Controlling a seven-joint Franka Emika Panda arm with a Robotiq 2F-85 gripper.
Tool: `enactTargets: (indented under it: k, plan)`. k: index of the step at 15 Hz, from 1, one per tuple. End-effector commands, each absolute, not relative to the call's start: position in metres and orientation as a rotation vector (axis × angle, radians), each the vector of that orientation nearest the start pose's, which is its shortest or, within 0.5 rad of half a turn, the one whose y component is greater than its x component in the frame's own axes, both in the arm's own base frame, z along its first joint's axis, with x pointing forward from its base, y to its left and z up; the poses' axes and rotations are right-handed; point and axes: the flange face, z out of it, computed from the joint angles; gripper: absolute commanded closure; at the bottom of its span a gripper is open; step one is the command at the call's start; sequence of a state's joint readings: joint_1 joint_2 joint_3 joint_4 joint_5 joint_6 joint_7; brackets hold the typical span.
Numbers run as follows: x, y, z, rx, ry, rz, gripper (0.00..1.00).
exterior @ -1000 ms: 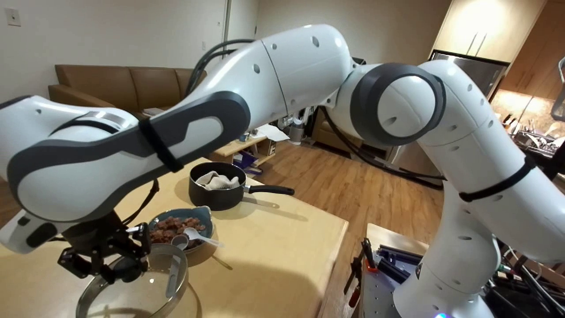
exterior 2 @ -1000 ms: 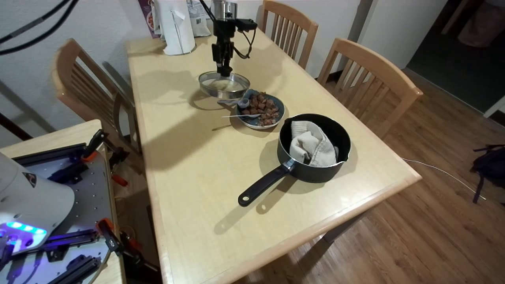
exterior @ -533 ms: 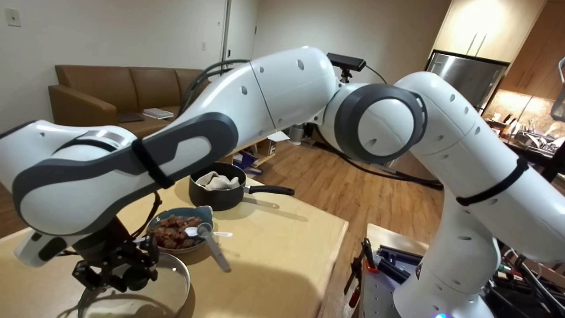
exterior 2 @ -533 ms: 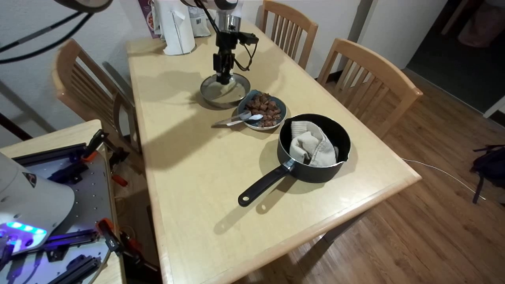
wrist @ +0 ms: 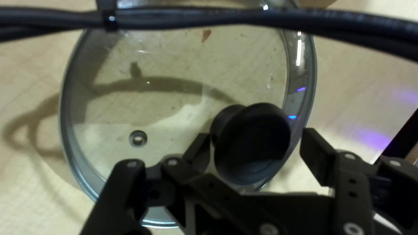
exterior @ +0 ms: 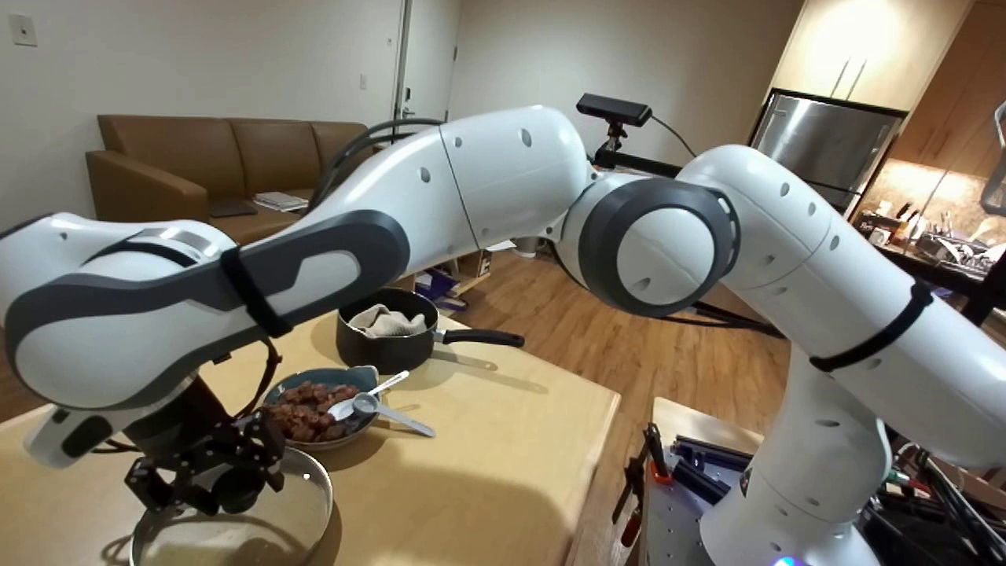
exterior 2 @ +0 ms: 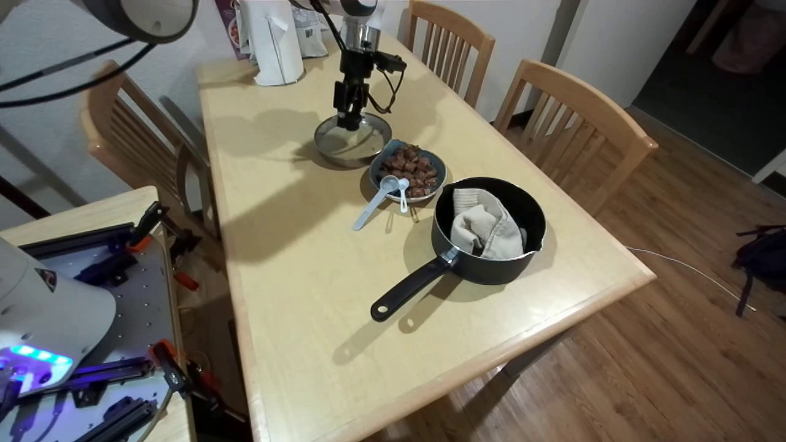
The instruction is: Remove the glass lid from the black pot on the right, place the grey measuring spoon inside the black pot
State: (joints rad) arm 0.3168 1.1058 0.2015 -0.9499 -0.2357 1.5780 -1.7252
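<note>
The clear glass lid (wrist: 176,55) with its metal rim appears to rest on the table beside the blue dish. Its dark knob (wrist: 251,143) stands between the fingers of my gripper (wrist: 256,143). A gap shows on both sides of the knob, wider on the right, so the jaws are open around it. In an exterior view my gripper (exterior 2: 349,121) hangs over the lid (exterior 2: 344,147). The black pot (exterior 2: 488,268) is uncovered and holds a folded pale cloth. The grey measuring spoon (exterior 2: 370,210) leans on the dish rim, bowl over the dish, handle sloping outward.
Brown chunks fill the blue dish (exterior: 364,380), which lies between lid and pot. A smaller white spoon (exterior 2: 403,196) also leans on its rim. The pot's handle (exterior 2: 408,290) points outward. Chairs (exterior 2: 571,116) flank the table; a paper roll (exterior 2: 276,43) stands behind.
The lid, tilted and higher a second ago, is now lower and flatter. The grey spoon's handle has swung away from the lid, and the white spoon has turned too. The arm has come down.
</note>
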Motion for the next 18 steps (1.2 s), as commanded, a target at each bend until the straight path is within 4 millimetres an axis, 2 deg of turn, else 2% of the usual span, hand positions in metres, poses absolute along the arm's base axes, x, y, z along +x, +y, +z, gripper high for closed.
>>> enactTargets:
  k: [1, 5, 8, 10, 13, 16, 18]
  plan:
    - [0.679, 0.295, 0.184, 1.484, 2.966, -0.604, 0.00]
    - [0.691, 0.294, 0.217, 1.523, 2.936, -0.482, 0.00]
    - [0.708, 0.284, 0.241, 1.685, 2.767, -0.385, 0.00]
    - [0.724, 0.263, 0.258, 1.778, 2.661, -0.317, 0.00]
    - [0.748, 0.214, 0.269, 1.934, 2.502, -0.230, 0.00]
    - [0.768, 0.159, 0.265, 2.091, 2.331, -0.161, 0.00]
    - [0.779, 0.126, 0.253, 2.196, 2.211, -0.112, 0.00]
